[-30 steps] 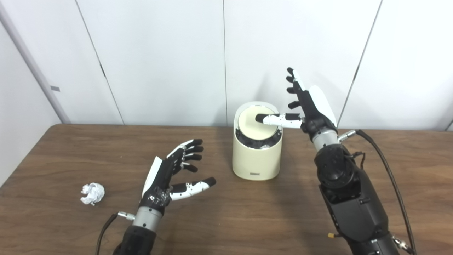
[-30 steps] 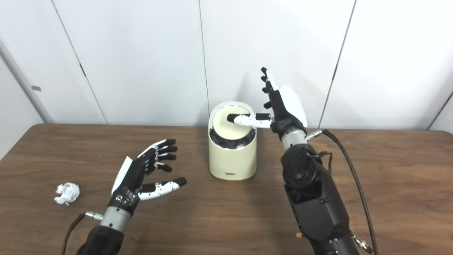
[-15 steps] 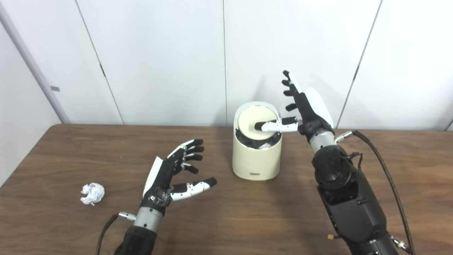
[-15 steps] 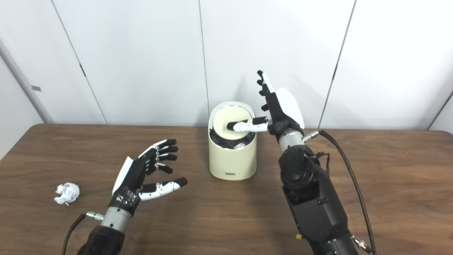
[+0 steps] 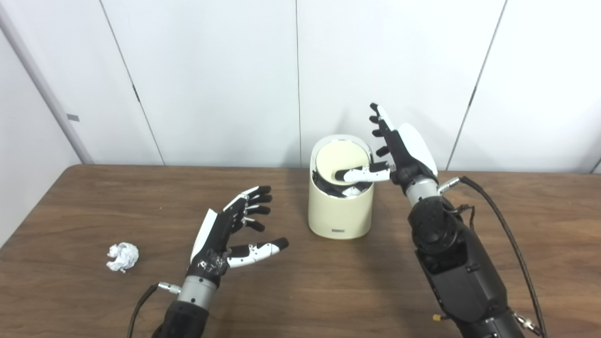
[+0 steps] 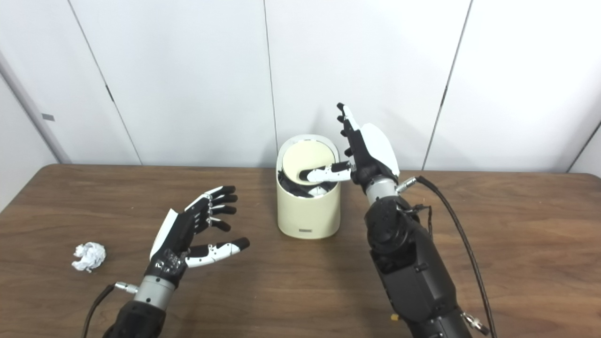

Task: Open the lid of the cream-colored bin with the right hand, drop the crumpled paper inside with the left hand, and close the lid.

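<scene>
A small crumpled ball of white paper [image 5: 122, 257] lies alone at the lower left of the frame on the dark wood-grain table [image 5: 328, 281], well apart from everything else. Between it and the bin the black-and-white left hand [image 5: 232, 232] hovers above the table with fingers and thumb spread, holding nothing. Nothing stands between that hand and the paper.

The short, round cream-colored plastic bin [image 5: 341, 206] stands at the centre of the frame near the table's far edge. Its round cream lid [image 5: 339, 159] is tilted, the near edge sunk into the bin, leaving a dark gap at the front where something black and a bit of white show inside; what they are I cannot tell. The right hand [image 5: 399, 150] is just right of the bin, fingers stretched upward and apart, its thumb laid across the lid's near part.

A black cable [image 5: 507, 234] trails from the right wrist. Behind the table are plain white wall panels [image 5: 211, 80].
</scene>
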Robot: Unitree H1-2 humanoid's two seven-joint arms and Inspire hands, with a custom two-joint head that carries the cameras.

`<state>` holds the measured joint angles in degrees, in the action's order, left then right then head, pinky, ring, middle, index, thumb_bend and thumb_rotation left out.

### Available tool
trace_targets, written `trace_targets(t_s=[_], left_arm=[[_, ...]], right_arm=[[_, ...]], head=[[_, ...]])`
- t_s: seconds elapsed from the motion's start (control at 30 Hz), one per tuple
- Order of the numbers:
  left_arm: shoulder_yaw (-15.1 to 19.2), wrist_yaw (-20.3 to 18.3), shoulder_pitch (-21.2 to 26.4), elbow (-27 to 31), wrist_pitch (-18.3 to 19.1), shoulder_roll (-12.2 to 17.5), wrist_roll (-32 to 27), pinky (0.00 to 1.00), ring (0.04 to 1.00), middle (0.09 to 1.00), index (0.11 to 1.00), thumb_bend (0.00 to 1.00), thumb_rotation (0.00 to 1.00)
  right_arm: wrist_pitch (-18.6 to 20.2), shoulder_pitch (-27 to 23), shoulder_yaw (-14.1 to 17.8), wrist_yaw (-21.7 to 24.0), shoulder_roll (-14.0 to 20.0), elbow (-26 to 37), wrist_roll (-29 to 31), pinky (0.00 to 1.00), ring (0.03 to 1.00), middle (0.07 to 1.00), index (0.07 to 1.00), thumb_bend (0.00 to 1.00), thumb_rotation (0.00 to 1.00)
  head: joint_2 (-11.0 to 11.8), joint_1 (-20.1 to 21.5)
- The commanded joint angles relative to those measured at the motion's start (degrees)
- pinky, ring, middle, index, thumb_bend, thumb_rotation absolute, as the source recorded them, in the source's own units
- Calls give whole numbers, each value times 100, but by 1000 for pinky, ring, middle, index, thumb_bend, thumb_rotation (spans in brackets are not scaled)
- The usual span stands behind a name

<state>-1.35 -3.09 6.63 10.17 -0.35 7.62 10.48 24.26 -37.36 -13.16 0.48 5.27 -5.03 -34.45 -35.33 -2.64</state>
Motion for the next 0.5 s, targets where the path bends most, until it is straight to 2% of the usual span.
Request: trace_targets(t_s=[0.0, 0.47], left_arm=[[5, -10, 70, 184, -120, 35, -61, 591, 751, 808, 843, 716, 90], [-3, -52, 3, 250, -48, 36, -87, 584, 753, 815, 850, 714, 85]], right_arm=[[-113, -372, 11, -93, -18, 54, -35, 686, 874, 931, 976, 937, 267], [43, -421, -3, -139, -13, -188, -105, 714, 888, 940, 977, 916, 260]], head=[[-1, -2], [-47, -15]])
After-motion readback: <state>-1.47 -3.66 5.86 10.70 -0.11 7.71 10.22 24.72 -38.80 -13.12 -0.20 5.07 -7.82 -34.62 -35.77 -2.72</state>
